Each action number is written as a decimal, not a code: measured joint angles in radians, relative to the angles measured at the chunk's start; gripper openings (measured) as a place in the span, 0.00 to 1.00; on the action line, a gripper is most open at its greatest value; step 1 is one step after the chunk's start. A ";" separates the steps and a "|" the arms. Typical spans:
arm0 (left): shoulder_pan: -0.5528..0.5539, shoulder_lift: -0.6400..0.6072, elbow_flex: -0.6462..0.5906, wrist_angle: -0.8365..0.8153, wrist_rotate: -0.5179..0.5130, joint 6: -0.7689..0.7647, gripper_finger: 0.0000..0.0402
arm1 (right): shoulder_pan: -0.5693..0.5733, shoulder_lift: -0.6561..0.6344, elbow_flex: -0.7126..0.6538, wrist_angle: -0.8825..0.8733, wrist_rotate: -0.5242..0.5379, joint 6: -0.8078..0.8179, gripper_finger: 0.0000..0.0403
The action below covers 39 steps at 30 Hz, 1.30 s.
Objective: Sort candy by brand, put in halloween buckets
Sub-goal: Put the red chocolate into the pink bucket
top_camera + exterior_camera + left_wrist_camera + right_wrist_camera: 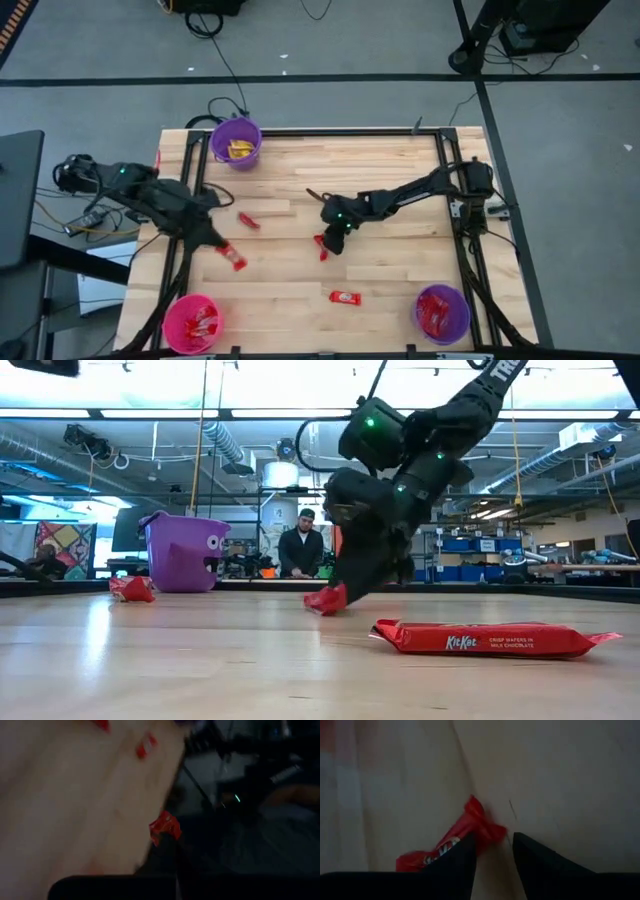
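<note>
Red KitKat bar (445, 847) lies beside the right gripper's (492, 852) parted fingers, so closing may pinch only wrapper and slip.

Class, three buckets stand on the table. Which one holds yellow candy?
The purple bucket at the far left corner: yellow packets lie inside. The pink bucket and the other purple bucket hold red candy.
</note>
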 joint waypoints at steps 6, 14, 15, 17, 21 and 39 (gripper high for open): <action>-0.153 0.059 0.006 -0.123 0.160 -0.196 0.00 | 0.019 0.019 -0.004 0.120 0.021 0.024 0.35; -0.340 0.133 0.004 -0.258 0.159 -0.298 0.00 | 0.050 0.023 -0.002 0.273 0.012 -0.080 0.35; -0.355 0.145 0.004 -0.246 0.160 -0.314 0.00 | 0.053 0.023 -0.002 0.294 0.012 -0.080 0.35; -0.383 0.171 0.004 -0.187 0.195 -0.364 0.00 | 0.060 0.022 -0.002 0.320 0.012 -0.049 0.35; -0.439 0.245 0.004 -0.014 0.248 -0.396 0.02 | 0.071 0.023 -0.002 0.351 0.019 0.034 0.35; -0.559 0.439 0.004 0.030 0.191 -0.430 0.43 | 0.162 0.024 -0.002 0.569 0.053 -0.213 0.35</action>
